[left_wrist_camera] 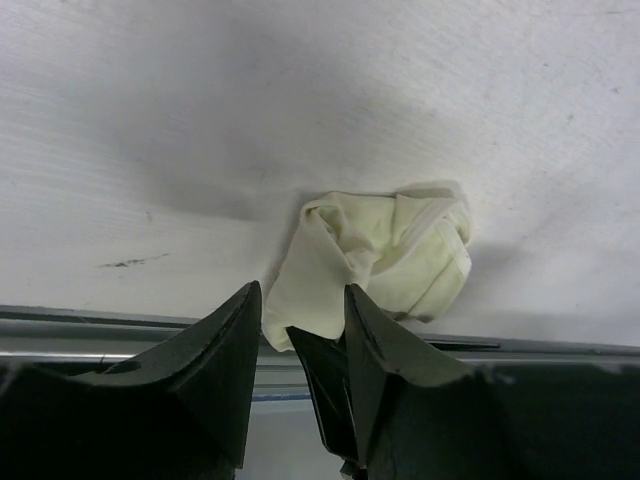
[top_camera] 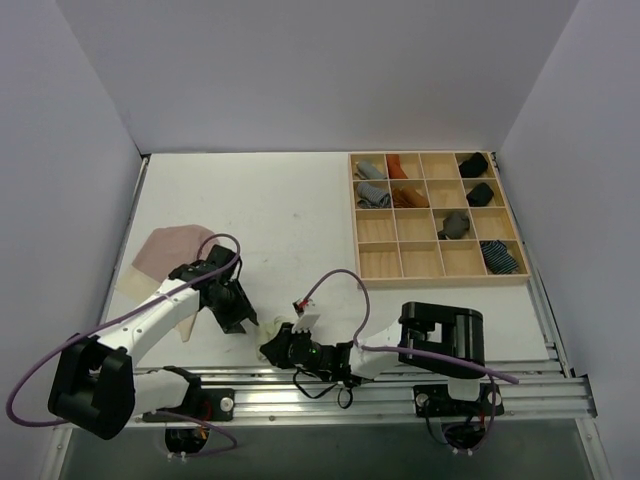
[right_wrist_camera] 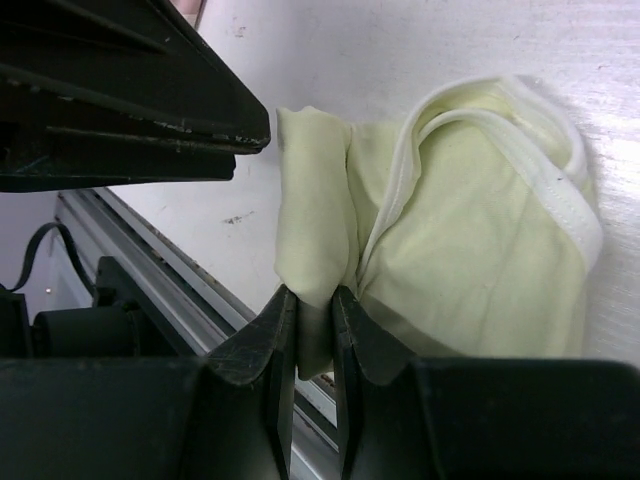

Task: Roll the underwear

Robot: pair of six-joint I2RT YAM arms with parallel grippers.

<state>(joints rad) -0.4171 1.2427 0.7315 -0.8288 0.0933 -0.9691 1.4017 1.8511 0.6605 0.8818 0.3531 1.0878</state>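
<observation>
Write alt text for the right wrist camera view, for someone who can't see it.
The right gripper pinches a fold of the pale yellow-green underwear, a loose bundle lying on the white table. The left gripper, black, fills the upper left near the cloth, and a metal rail runs along the lower left.

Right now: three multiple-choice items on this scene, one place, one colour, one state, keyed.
1. The pink underwear lies: A) on the table's left side B) at its far right C) off the table.
2. The gripped underwear in the right gripper is: A) black B) pale yellow-green C) blue-striped.
3. The right gripper is: A) wide open B) out of view C) shut on a fold.
Key: A, it lies by the left arm; B, plain in the right wrist view; C, fingers pinch the fold.
</observation>
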